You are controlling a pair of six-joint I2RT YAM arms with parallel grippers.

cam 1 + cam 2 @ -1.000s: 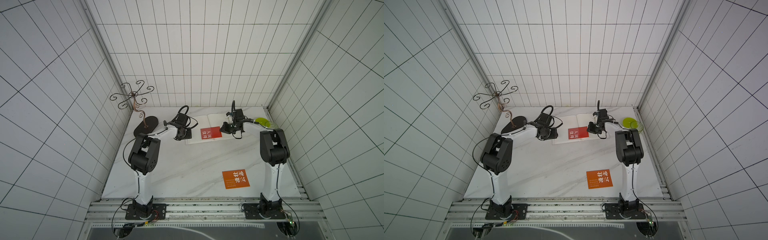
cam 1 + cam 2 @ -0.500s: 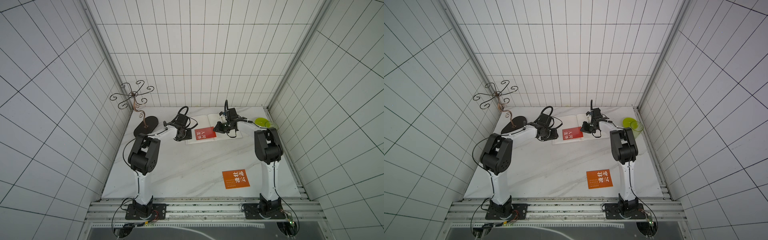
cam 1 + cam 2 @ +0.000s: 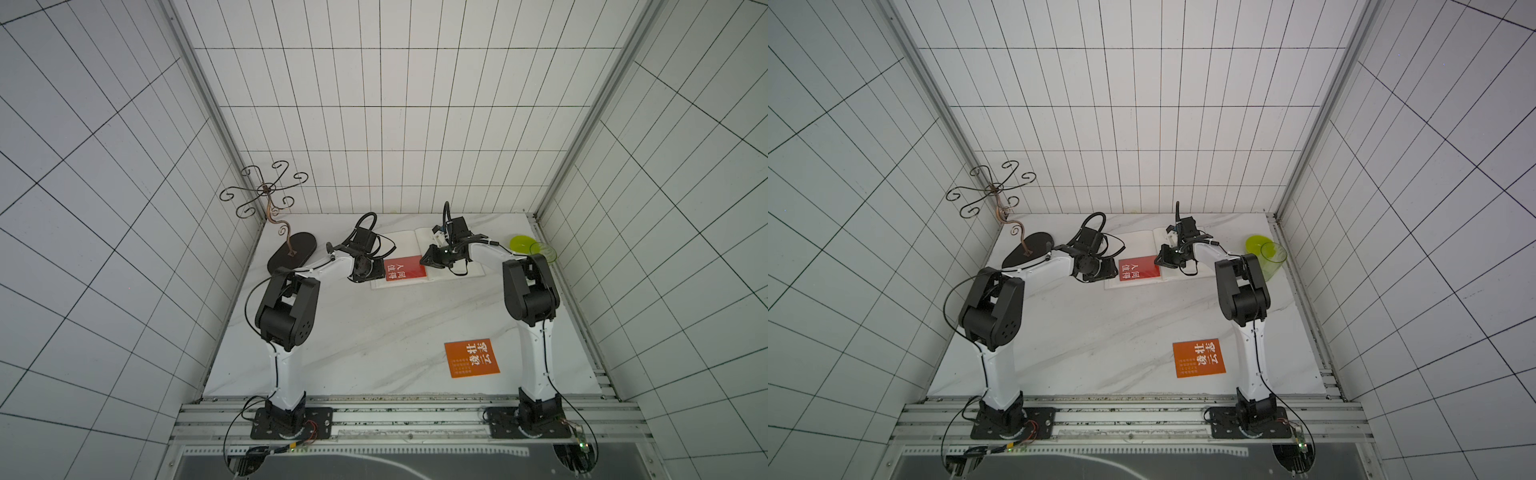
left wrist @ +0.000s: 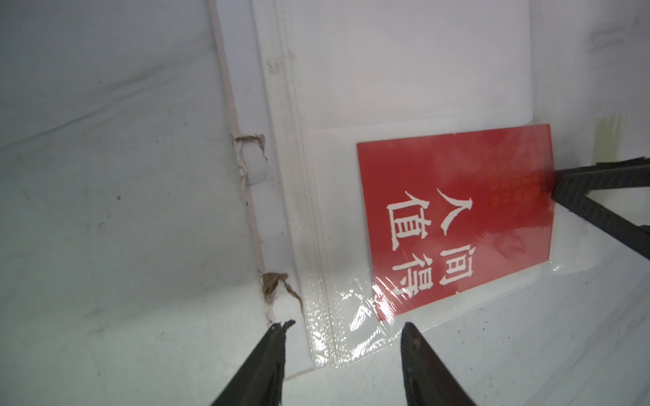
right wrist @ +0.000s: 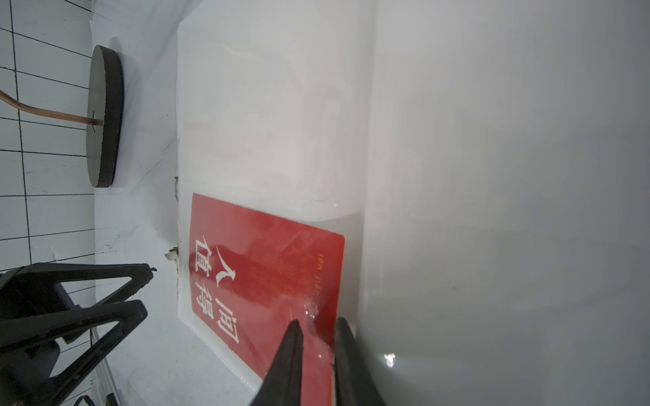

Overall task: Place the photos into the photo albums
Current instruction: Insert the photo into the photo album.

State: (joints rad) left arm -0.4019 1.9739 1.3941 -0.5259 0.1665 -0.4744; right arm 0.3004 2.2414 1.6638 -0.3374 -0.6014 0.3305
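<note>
The album [image 3: 405, 245] lies open on the white marbled desk [image 3: 374, 332], close to the back wall, plain pages up. The red card [image 3: 405, 269] with white characters lies flat on its left page, in the half nearer the arm bases, and shiny clear film covers at least its near corner. The left gripper [image 4: 344, 334] sits low at the album's outer left edge, by the near corner. Its jaws stand wide apart with nothing gripped, one tip over the torn cover edge and the other past the film's corner. The right gripper [image 5: 318, 325] reaches in over the album's spine and comes down on the card's edge on that side. Its jaws are only a slim gap apart, with the tips at the card's rim. An orange card [image 3: 471, 358] lies face up on the desk well away from the album, toward the right arm's base. A green cup [image 3: 1273, 259] stands right of the album, and a curly metal stand [image 3: 291, 251] stands to its left.
</note>
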